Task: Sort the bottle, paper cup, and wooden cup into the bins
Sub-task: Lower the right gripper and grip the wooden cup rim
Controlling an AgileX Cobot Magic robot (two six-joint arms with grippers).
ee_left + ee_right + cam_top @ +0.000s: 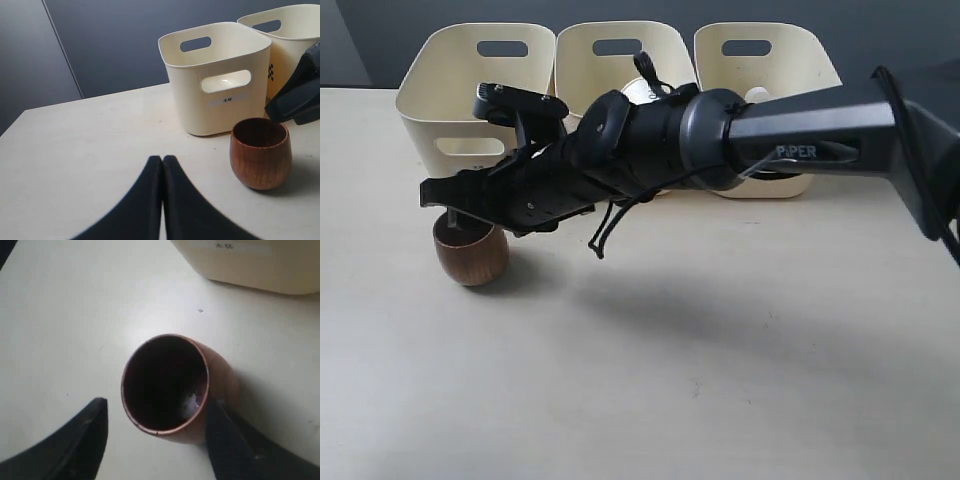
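Note:
The dark brown wooden cup (470, 255) (260, 153) (165, 385) stands upright on the table in front of the left bin (425, 110) (200, 107). My right gripper (450, 150) (156, 407) reaches across from the right and hangs open just above the cup. Neither of its fingers (227, 440) is against the cup's side. My left gripper (162, 159) is shut on nothing, high over the table short of the cup. The bottle and paper cup are not clearly seen. The arm half hides pale shapes in the middle bin (590, 60) and right bin (790, 60).
The three cream bins stand in a row along the table's back edge, with a dark wall behind them. The right arm's black body (720, 135) spans the front of the middle and right bins. Bare tabletop (670, 380) lies in front.

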